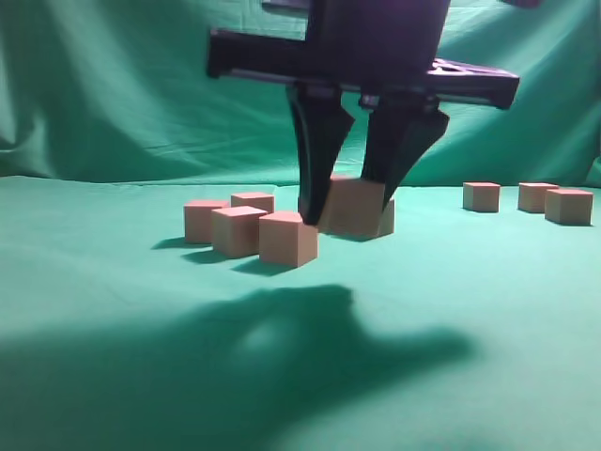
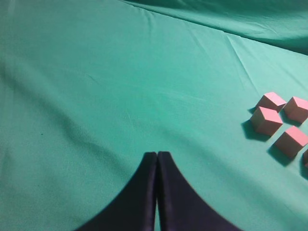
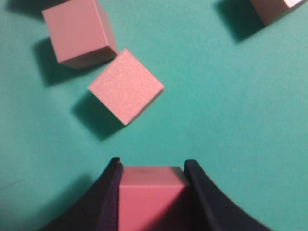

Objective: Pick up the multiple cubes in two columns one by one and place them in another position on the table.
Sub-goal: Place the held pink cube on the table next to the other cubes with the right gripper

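My right gripper [image 1: 346, 214] hangs at the middle of the exterior view, shut on one cube [image 1: 355, 205] at or just above the table [image 1: 488, 291]. The right wrist view shows that cube [image 3: 151, 197] clamped between the black jaws [image 3: 151, 166]. Several cubes [image 1: 238, 230] stand in a cluster just left of it, and another cube [image 1: 386, 218] sits right behind. Three cubes [image 1: 537, 196] stand at the far right. My left gripper [image 2: 157, 155] is shut and empty over bare cloth, with several cubes [image 2: 265, 120] off to its right. It is out of the exterior view.
Two cubes [image 3: 126, 86] lie on the cloth just ahead of the right jaws, and a third [image 3: 276, 9] is at the top right corner. The wrinkled green curtain [image 1: 113, 85] hangs behind the table. The gripper's shadow [image 1: 310, 338] falls on the near cloth.
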Robot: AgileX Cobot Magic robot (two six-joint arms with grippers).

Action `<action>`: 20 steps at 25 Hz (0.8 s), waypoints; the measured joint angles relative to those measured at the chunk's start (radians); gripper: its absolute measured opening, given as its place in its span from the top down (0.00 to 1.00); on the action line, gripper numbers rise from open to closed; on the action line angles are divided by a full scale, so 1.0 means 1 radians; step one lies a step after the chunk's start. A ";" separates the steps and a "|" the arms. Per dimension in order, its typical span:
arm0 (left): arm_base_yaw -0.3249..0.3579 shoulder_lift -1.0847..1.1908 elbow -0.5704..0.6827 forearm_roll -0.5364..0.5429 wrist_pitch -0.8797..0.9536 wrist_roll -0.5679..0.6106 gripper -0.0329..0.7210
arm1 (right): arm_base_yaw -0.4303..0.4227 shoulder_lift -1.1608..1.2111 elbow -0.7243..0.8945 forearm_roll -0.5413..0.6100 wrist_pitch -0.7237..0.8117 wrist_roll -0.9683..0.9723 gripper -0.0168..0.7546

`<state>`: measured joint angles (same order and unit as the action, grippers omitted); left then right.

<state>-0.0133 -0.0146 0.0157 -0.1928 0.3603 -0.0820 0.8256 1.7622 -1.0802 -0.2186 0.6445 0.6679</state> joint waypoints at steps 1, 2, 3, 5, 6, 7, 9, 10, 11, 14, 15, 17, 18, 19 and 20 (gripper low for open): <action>0.000 0.000 0.000 0.000 0.000 0.000 0.96 | 0.000 0.007 0.000 -0.002 -0.001 0.000 0.64; 0.000 0.000 0.000 0.000 0.000 0.000 0.96 | 0.000 0.012 0.000 -0.005 -0.001 0.000 0.64; 0.000 0.000 0.000 0.000 0.000 0.000 0.96 | 0.000 0.020 0.000 -0.008 -0.001 0.000 0.64; 0.000 0.000 0.000 0.000 0.000 0.000 0.96 | 0.000 0.035 0.000 -0.012 -0.007 0.000 0.64; 0.000 0.000 0.000 0.000 0.000 0.000 0.96 | 0.000 0.045 -0.004 -0.014 -0.007 0.000 0.64; 0.000 0.000 0.000 0.000 0.000 0.000 0.96 | 0.000 0.056 -0.008 -0.017 -0.007 -0.002 0.64; 0.000 0.000 0.000 0.000 0.000 0.000 0.96 | 0.000 0.073 -0.019 -0.026 -0.007 -0.003 0.64; 0.000 0.000 0.000 0.000 0.000 0.000 0.96 | 0.000 0.081 -0.027 -0.034 -0.007 -0.003 0.64; 0.000 0.000 0.000 0.000 0.000 0.000 0.96 | 0.000 0.085 -0.032 -0.045 -0.007 -0.003 0.64; 0.000 0.000 0.000 0.000 0.000 0.000 0.96 | 0.000 0.092 -0.038 -0.074 -0.007 -0.006 0.64; 0.000 0.000 0.000 0.000 0.000 0.000 0.96 | 0.000 0.092 -0.040 -0.084 -0.007 -0.006 0.64; 0.000 0.000 0.000 0.000 0.000 0.000 0.96 | 0.000 0.092 -0.043 -0.097 -0.004 -0.006 0.64; 0.000 0.000 0.000 0.000 0.000 0.000 0.96 | 0.000 0.092 -0.043 -0.097 -0.004 -0.006 0.64; 0.000 0.000 0.000 0.000 0.000 0.000 0.96 | 0.000 0.092 -0.043 -0.097 0.000 -0.006 0.64; 0.000 0.000 0.000 0.000 0.000 0.000 0.96 | 0.000 0.092 -0.043 -0.099 0.004 -0.006 0.64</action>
<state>-0.0133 -0.0146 0.0157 -0.1928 0.3603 -0.0820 0.8256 1.8538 -1.1234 -0.3172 0.6489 0.6623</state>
